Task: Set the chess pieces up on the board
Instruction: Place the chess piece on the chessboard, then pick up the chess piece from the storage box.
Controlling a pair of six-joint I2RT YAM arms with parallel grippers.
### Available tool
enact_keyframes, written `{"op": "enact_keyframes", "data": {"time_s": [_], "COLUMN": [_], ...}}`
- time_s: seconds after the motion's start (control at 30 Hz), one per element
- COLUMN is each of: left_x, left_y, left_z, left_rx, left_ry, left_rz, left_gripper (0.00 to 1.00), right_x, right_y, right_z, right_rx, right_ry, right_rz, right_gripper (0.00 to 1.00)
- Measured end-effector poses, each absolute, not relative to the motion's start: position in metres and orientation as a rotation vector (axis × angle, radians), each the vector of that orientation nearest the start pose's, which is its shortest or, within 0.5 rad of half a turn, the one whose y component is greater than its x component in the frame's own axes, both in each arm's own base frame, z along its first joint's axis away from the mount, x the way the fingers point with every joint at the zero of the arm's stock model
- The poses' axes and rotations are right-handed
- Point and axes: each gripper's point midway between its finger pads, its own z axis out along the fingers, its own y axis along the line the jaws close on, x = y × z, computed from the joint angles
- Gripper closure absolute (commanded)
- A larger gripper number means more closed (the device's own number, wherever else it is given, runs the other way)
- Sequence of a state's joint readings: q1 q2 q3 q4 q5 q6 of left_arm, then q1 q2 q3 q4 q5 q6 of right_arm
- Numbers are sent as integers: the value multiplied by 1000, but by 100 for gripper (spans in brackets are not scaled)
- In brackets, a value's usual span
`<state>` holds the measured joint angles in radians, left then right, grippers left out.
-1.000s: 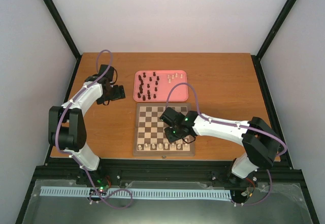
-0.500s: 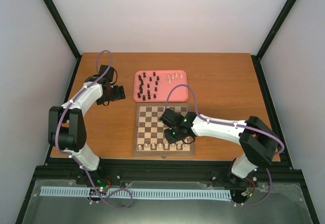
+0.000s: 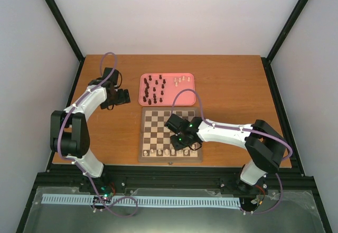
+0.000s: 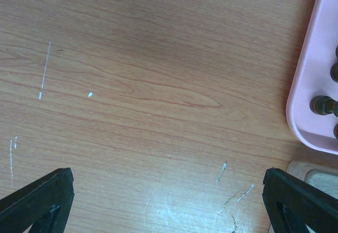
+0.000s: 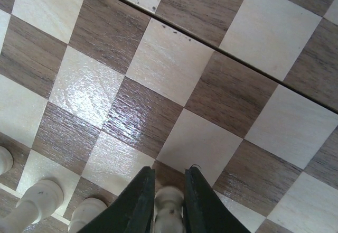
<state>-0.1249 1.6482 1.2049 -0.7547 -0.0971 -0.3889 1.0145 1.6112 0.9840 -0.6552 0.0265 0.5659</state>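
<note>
Top view: The board point(image 3: 153, 119) lies by the middle of the table's point(image 3: 232, 85) near edge. A pink tray point(image 3: 179, 93) lies just beyond it, towards the far edge. The tray carries a cluster of dark pieces point(image 3: 153, 87) on its left side and a few cream pieces point(image 3: 182, 78) in its far right corner. More cream pieces point(image 3: 161, 151) stand in the board's near row. The right end effector point(image 3: 178, 146) is low over the near right part of the board. The left end effector point(image 3: 122, 96) hangs over bare wood left of the tray, well clear of the board.

Left wrist view: The left end effector point(image 4: 166, 175) is spread wide with nothing between its fingers, only bare table below. The tray's rim point(image 4: 309, 85) shows at the right edge with dark pieces point(image 4: 322, 105) in it. A corner of the board point(image 4: 311, 172) shows below the tray.

Right wrist view: The right end effector point(image 5: 169, 172) has its two fingers opening on either side of one cream piece point(image 5: 169, 214). That piece stands upright on the board point(image 5: 174, 74). Other cream pieces point(image 5: 39, 201) stand to the left in the near row.
</note>
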Motion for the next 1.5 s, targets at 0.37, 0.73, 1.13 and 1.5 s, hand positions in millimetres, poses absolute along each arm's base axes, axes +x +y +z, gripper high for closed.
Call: {"op": "enact_keyframes", "data": {"time_s": [0.37,0.73,1.13,1.5], "left_x": [376,376,376,376], "left_y": [-30,-30,-31,-31], "left_z": [98,98,98,98], "left_rx": [-388,-388,-388,-388], "left_ry": [2730,2730,2730,2730], "left_rz": [-3,-3,-4,-3], "left_gripper": [0,0,0,0], "right_x": [181,192,282,431], "right_y": [280,284,290,278], "right_z": [46,61,101,88], "right_rx": [-647,-655,-469,-305], "right_ry": [2833,2787,2706,2647], "right_rz": [262,226,244,167], "right_gripper": [73,58,60,61]}}
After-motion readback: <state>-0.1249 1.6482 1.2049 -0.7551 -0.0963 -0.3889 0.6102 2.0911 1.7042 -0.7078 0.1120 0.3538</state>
